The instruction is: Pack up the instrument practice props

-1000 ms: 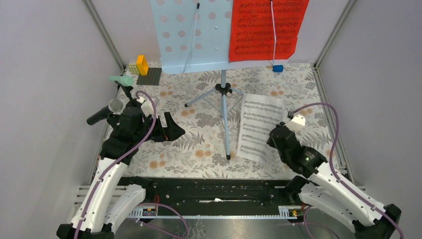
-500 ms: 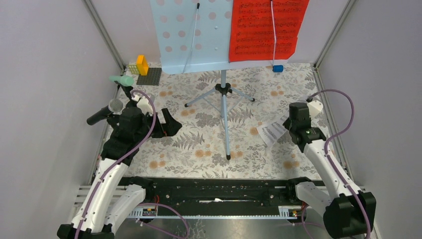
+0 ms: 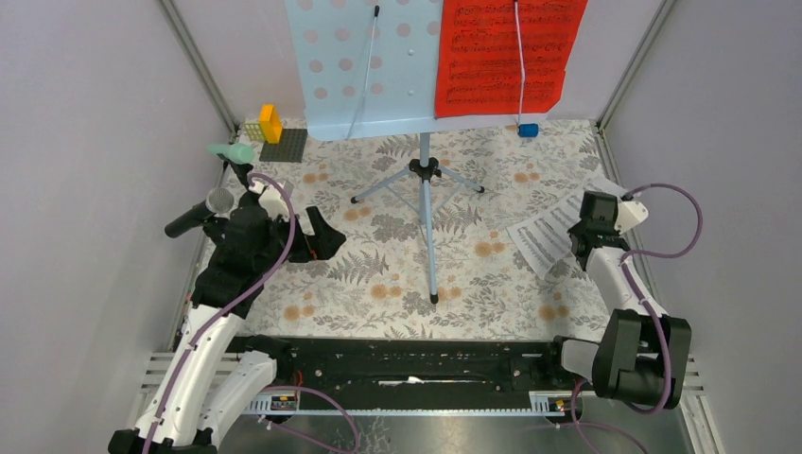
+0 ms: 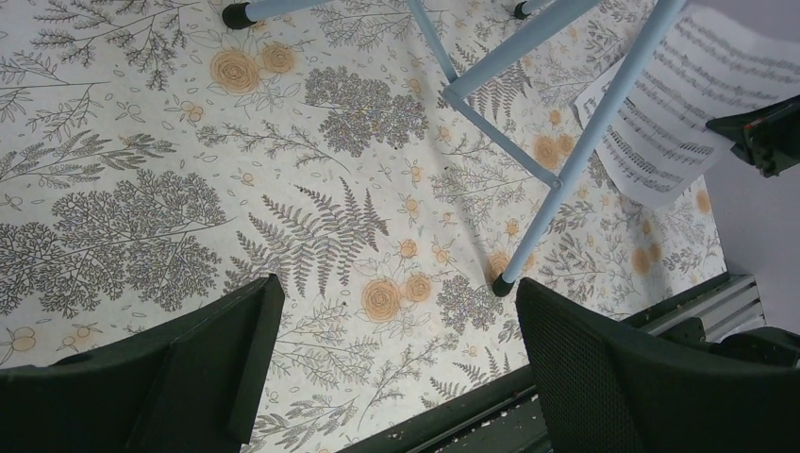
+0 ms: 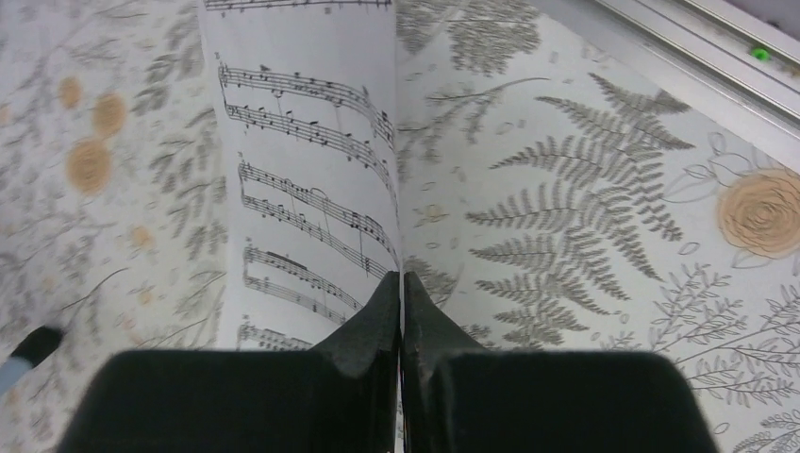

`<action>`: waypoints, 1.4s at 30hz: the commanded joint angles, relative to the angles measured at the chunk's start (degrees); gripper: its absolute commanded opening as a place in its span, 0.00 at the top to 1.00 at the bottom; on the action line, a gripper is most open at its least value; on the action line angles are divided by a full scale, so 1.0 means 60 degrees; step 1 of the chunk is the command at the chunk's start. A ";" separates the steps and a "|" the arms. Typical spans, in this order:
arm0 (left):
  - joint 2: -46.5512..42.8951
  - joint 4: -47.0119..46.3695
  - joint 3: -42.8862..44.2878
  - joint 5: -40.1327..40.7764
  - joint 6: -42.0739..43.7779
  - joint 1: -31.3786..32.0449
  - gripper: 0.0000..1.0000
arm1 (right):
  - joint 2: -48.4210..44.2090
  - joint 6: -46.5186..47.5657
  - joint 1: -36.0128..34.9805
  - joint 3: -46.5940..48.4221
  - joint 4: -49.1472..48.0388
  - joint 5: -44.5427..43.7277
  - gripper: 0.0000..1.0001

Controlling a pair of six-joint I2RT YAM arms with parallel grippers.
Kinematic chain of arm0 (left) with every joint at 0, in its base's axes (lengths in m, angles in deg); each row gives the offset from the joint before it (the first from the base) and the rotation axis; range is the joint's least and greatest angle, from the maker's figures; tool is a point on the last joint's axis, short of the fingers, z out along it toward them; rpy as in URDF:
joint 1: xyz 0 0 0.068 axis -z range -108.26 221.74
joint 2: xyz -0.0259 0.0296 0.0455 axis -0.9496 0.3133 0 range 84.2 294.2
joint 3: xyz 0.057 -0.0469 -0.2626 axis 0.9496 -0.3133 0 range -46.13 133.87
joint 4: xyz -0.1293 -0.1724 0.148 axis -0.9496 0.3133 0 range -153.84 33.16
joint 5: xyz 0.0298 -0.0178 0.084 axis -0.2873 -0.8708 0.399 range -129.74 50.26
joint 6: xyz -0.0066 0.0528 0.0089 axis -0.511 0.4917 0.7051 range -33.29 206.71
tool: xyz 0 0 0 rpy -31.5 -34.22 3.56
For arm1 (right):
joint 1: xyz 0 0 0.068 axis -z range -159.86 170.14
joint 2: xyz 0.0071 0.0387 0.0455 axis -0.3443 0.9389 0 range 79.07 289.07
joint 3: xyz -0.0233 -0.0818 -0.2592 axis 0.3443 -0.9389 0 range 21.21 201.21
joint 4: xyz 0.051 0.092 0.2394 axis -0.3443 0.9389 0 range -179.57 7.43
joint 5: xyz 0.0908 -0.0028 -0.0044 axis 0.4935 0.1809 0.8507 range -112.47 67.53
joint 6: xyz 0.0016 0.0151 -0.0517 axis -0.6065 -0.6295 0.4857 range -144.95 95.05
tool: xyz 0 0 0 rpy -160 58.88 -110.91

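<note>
The white sheet (image 5: 302,189) is pinched in the closed right gripper (image 5: 401,278), near the right edge of the desk (image 3: 530,312); the left gripper (image 4: 396,293) is spread, empty. The sheet could be creased or dropped if swung quickly.

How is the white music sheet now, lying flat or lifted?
Lifted: the white music sheet curls up off the tablecloth, its edge pinched in the shut right hand.

1. One pale blue rack (image 3: 369,66), top centre.
2. Two music sheets: red sheet (image 3: 506,52) upper right, white sheet (image 3: 547,238) right.
3. Two microphones, left: mint-green microphone (image 3: 232,151), black microphone (image 3: 192,219).
4. One blue toy car (image 3: 528,130).
5. Two bricks, upper left: orange brick (image 3: 270,123), yellow brick (image 3: 252,130).
6. One grey plate (image 3: 284,145).
</note>
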 commanded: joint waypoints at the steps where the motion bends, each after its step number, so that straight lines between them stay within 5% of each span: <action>1: 0.0019 -0.0584 -0.0029 -0.0178 0.0028 0.0022 0.01 | 0.0105 -0.0475 0.0559 -0.0466 -0.0826 0.0068 0.93; 7: 0.0016 -0.0605 -0.0028 -0.0242 0.0046 0.0022 0.01 | 0.0253 -0.0675 0.1272 -0.0462 -0.0989 -0.0223 0.78; 10: 0.0019 -0.0610 -0.0044 -0.0257 0.0043 0.0018 0.01 | 0.0105 -0.0790 0.1395 -0.0439 -0.0870 -0.0428 0.28; 13: 0.0151 -0.0604 -0.0030 -0.0282 0.0054 0.0022 0.01 | -0.0291 -0.0899 0.1419 -0.0440 -0.0562 -0.0686 0.15; 22: 0.0199 -0.0565 -0.0015 -0.0089 0.0050 0.0015 0.01 | -0.2707 -0.0461 0.1434 -0.0487 0.0422 -0.0489 0.11; 30: -0.0058 -0.0067 0.0472 0.0421 0.0213 0.0022 0.02 | -0.4152 0.0795 0.1434 0.0270 0.0990 0.4261 0.09; 34: -0.0555 0.0574 0.1545 0.1171 0.0195 0.0021 0.02 | -0.4422 0.1070 0.1434 0.1148 0.1651 0.6094 0.08; 42: -0.0113 0.1370 0.5368 0.1412 -0.0017 0.0011 0.01 | -0.5044 0.1573 0.1434 0.2772 0.2872 0.6608 0.06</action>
